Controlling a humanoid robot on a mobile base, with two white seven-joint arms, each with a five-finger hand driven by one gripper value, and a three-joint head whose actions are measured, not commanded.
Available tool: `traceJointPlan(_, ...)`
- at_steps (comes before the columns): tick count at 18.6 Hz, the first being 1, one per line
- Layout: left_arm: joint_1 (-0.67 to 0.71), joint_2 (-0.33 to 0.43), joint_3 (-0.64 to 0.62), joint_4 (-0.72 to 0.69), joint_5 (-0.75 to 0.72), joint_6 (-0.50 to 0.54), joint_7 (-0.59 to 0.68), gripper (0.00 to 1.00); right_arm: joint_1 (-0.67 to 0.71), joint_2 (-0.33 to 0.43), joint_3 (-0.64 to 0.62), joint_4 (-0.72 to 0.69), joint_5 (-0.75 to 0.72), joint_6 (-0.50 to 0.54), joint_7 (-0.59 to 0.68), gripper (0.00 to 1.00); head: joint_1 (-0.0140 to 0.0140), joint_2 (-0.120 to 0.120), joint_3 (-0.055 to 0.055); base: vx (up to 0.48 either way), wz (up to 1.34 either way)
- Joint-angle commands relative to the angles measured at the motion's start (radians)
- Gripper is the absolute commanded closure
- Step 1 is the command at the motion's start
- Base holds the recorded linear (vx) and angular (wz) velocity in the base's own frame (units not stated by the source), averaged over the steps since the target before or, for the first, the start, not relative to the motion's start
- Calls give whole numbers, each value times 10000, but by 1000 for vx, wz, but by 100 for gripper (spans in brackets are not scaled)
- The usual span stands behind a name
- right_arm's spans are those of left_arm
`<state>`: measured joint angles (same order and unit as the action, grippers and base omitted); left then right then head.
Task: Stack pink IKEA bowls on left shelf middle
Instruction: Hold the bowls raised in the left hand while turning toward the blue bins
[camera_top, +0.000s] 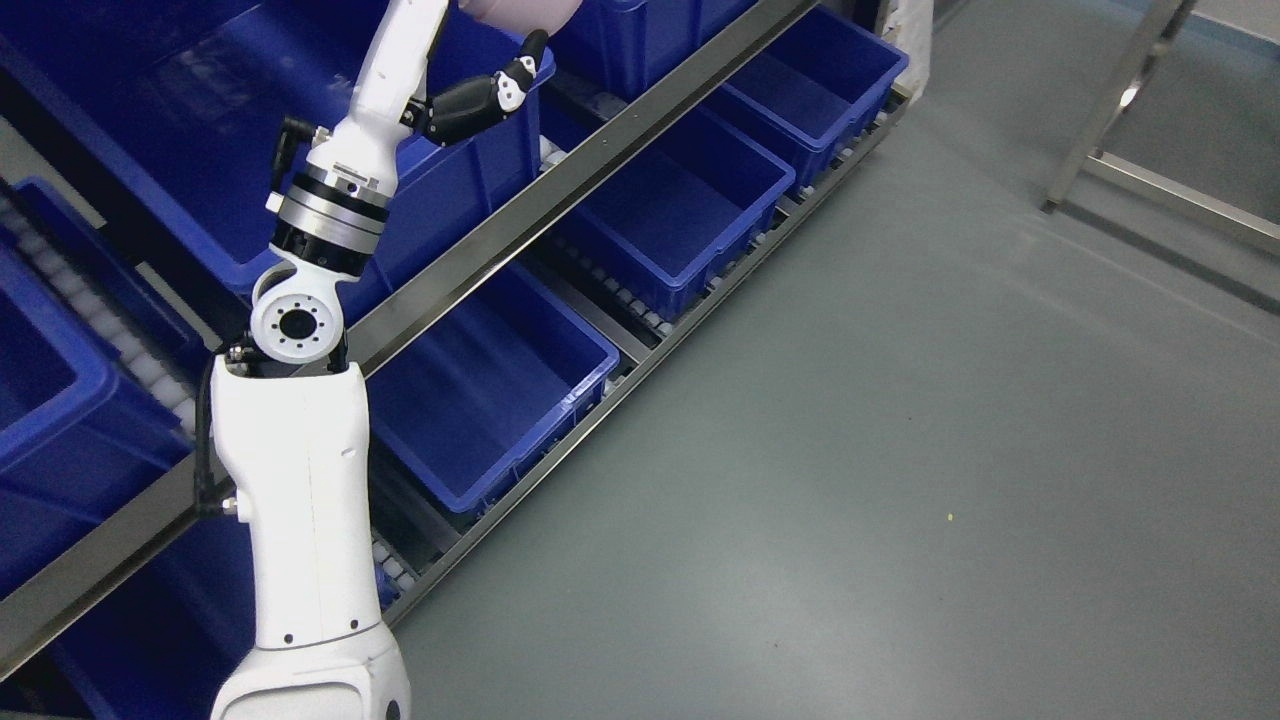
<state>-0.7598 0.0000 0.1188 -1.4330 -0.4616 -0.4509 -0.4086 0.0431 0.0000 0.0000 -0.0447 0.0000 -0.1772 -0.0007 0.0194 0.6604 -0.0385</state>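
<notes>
Grey floor, blue plastic bins (680, 215) racked left; left hand (470, 60) pinches a pale pink smooth plastic bowl (520, 12) at its rim — likely light, stiff, slippery, so rim grip suits.

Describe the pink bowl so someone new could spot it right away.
Follow the white left arm up along the shelf of blue bins to the picture's top edge. The pink bowl sits there, cut off: the only pale pink thing among blue.
</notes>
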Motion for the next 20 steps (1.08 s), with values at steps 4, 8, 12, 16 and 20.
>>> traceJointPlan(4,-1942,175,-697,3,-1,1898,236,93,-2,-175,-107,-14,77,8,53,0,0,0,0,7,493)
traceJointPlan(8,-2066,175,-927,3,-16,2545,236,92,-2,-175,-107,2,77,8,53,0,0,0,0,45,540)
traceJointPlan(12,-2066,175,-1065,3,-16,2561,236,92,-2,-175,-107,-14,77,8,53,0,0,0,0,46,381)
traceJointPlan(16,-2112,175,-1081,3,-47,2760,221,92,-2,-175,-107,-14,77,8,53,0,0,0,0,23,140)
traceJointPlan(20,-2220,175,-1707,140,-230,3893,-496,92,-2,-175,-107,2,77,8,53,0,0,0,0,1,8)
